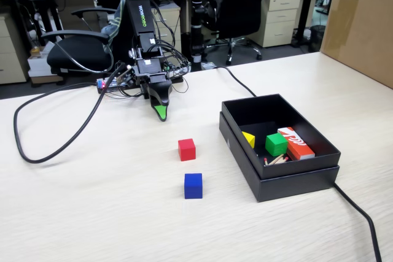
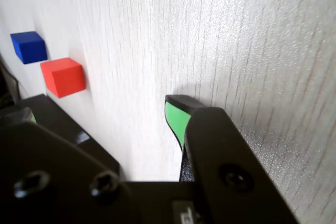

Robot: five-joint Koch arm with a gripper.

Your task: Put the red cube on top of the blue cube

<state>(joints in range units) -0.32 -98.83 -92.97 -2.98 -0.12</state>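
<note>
The red cube (image 1: 186, 149) sits on the light wood table, with the blue cube (image 1: 193, 185) just in front of it and a small gap between them. My gripper (image 1: 161, 113) hangs tip-down close to the table, behind and left of the red cube and clear of both cubes. In the wrist view the red cube (image 2: 63, 76) and the blue cube (image 2: 29, 46) lie at the far left, beyond my gripper (image 2: 102, 109). Bare table shows between the green-padded fingers (image 2: 176, 118), so the jaws stand apart and hold nothing.
An open black box (image 1: 288, 182) stands right of the cubes, holding a green cube (image 1: 276, 144), a yellow piece (image 1: 248, 138) and an orange-red box (image 1: 296, 142). Black cables (image 1: 55, 151) loop at left and run off front right. A cardboard box (image 1: 362, 23) stands at the far right.
</note>
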